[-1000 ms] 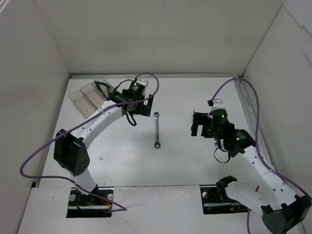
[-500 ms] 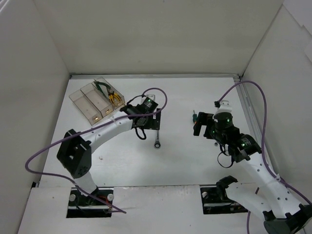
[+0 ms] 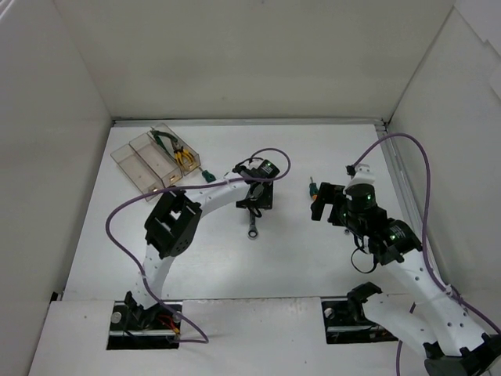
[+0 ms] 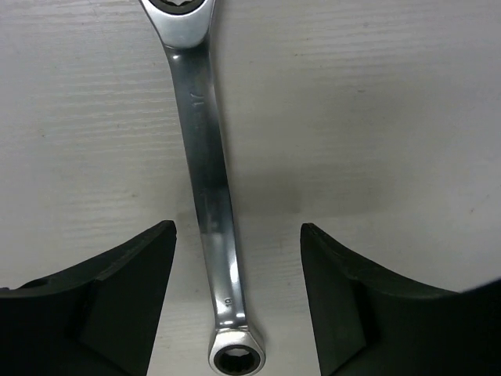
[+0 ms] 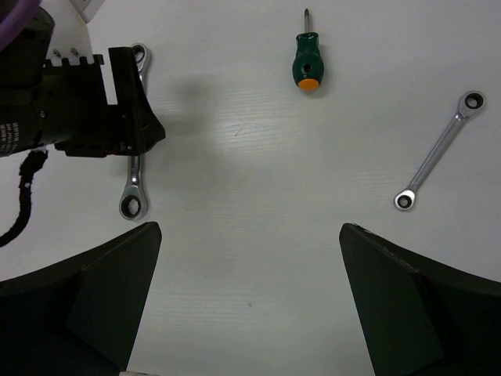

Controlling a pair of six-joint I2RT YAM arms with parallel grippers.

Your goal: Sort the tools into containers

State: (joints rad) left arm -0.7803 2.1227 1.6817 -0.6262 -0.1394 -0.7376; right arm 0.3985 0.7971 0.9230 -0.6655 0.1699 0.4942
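Note:
A silver wrench (image 4: 205, 172) lies flat on the white table, and its ring end (image 3: 252, 232) shows below my left gripper (image 3: 257, 196). My left gripper (image 4: 236, 229) is low over the wrench and open. Its fingers (image 4: 117, 298) stand on either side of the shaft with a gap on each side. My right gripper (image 5: 250, 227) is wide open over bare table. A green and orange screwdriver (image 5: 307, 66) and a second wrench (image 5: 437, 153) lie ahead of it. The clear containers (image 3: 149, 164) sit at the back left, with pliers (image 3: 176, 149) in the rightmost bin.
A small green-handled tool (image 3: 208, 176) lies on the table just right of the bins. White walls (image 3: 70, 117) enclose the table on the left, back and right. Purple cables (image 3: 415, 180) loop from both arms.
My left arm swung right from the bins to the wrench and came down over it, and its jaws narrowed. My right gripper shifted slightly to the right and stayed open.

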